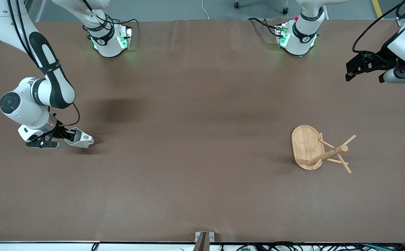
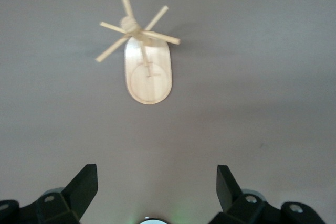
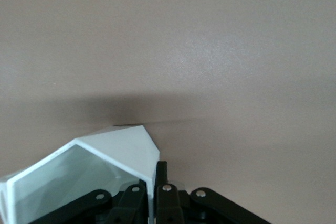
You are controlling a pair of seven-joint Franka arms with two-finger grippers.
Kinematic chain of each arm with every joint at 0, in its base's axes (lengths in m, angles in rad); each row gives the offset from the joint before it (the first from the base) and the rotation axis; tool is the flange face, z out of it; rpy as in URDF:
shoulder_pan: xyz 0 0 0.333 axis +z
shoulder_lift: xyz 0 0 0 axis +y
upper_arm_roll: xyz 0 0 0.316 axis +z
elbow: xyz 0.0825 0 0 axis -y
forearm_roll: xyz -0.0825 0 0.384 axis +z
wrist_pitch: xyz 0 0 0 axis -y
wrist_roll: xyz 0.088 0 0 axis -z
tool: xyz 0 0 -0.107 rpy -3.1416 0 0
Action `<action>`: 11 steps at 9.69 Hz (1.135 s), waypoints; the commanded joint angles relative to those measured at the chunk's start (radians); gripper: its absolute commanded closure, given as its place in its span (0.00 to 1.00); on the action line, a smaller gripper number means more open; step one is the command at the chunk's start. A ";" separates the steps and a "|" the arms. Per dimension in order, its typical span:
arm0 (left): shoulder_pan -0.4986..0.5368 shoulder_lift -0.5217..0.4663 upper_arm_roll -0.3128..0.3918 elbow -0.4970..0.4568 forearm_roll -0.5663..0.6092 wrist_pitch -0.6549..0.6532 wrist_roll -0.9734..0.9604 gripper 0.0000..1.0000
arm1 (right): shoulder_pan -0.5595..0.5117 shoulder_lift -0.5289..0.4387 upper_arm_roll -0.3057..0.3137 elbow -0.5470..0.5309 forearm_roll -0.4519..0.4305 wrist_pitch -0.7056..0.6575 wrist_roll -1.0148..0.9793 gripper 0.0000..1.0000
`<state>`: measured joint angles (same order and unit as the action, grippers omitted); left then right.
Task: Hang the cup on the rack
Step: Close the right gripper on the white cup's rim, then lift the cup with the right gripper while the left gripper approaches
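The white faceted cup (image 1: 80,139) is low over the table near the right arm's end, tipped on its side with its mouth toward the gripper. My right gripper (image 1: 70,136) is shut on the cup's wall. In the right wrist view, one finger is inside the cup (image 3: 121,150) and one outside, at the gripper (image 3: 155,174). The cup's handle is hidden. The bamboo rack (image 1: 313,150) stands on its oval base toward the left arm's end. My left gripper (image 1: 352,69) moves open and empty, high above the table. The left wrist view shows the rack (image 2: 148,72) well away from the gripper (image 2: 157,182).
The brown table (image 1: 195,139) is bare between cup and rack. The two arm bases (image 1: 110,42) (image 1: 298,38) stand along its edge farthest from the front camera. A small bracket (image 1: 204,238) sits at the nearest edge.
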<state>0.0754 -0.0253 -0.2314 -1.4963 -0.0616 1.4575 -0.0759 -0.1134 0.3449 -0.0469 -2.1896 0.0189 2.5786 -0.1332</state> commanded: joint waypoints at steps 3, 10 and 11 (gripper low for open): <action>-0.002 0.010 -0.178 -0.018 -0.133 0.007 0.175 0.00 | -0.003 -0.061 0.010 0.205 0.009 -0.374 -0.146 0.99; -0.008 0.116 -0.529 -0.015 -0.185 0.328 0.209 0.00 | 0.047 -0.132 0.097 0.423 0.679 -0.872 -0.175 1.00; -0.008 0.134 -0.566 -0.015 -0.185 0.374 0.278 0.00 | 0.073 -0.130 0.117 0.395 0.772 -0.873 -0.171 1.00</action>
<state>0.0593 0.0758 -0.7539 -1.4955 -0.2388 1.7916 0.1302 -0.0560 0.2316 0.0474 -1.7517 0.6904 1.7108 -0.3030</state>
